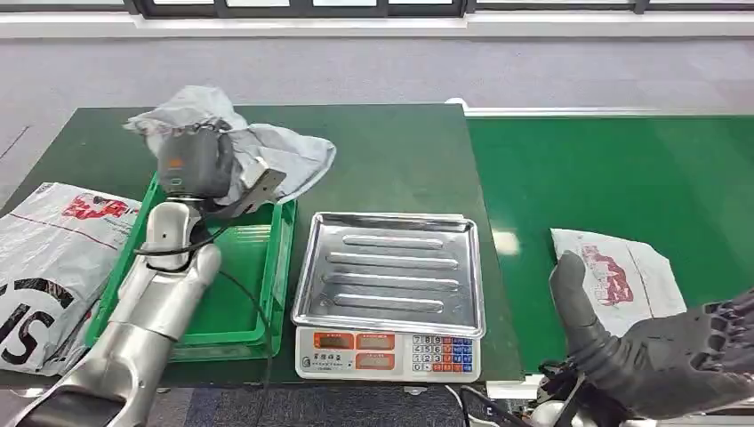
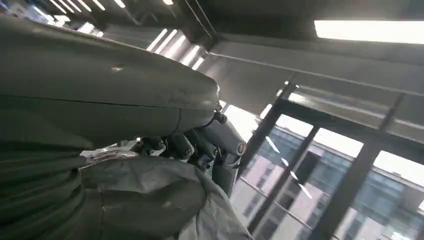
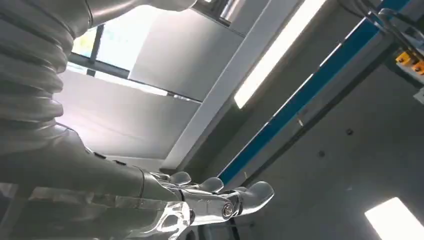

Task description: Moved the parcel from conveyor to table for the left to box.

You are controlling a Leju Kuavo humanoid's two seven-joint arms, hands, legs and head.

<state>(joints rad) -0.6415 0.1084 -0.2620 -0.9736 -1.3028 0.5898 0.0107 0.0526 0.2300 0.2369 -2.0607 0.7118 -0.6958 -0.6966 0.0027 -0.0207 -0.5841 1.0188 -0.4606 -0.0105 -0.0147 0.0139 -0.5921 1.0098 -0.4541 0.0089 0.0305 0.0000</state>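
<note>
Beside our right hand (image 1: 658,356) we see a white parcel (image 1: 618,276) printed red, on green belt (image 1: 622,169).

Belt (image 1: 613,169) bare beyond white parcel (image 1: 622,271), open approach from above. Scale tray (image 1: 391,267) holds nothing. Green bin (image 1: 240,276) partly blocked by left hand (image 1: 191,165) w/ grey bag (image 1: 267,147).

The left hand (image 1: 197,165) is mostly hidden behind its wrist cover and the grey bag (image 1: 267,147). The right hand (image 1: 658,356) is cut by the picture's edge and covers part of the parcel (image 1: 622,271).
</note>
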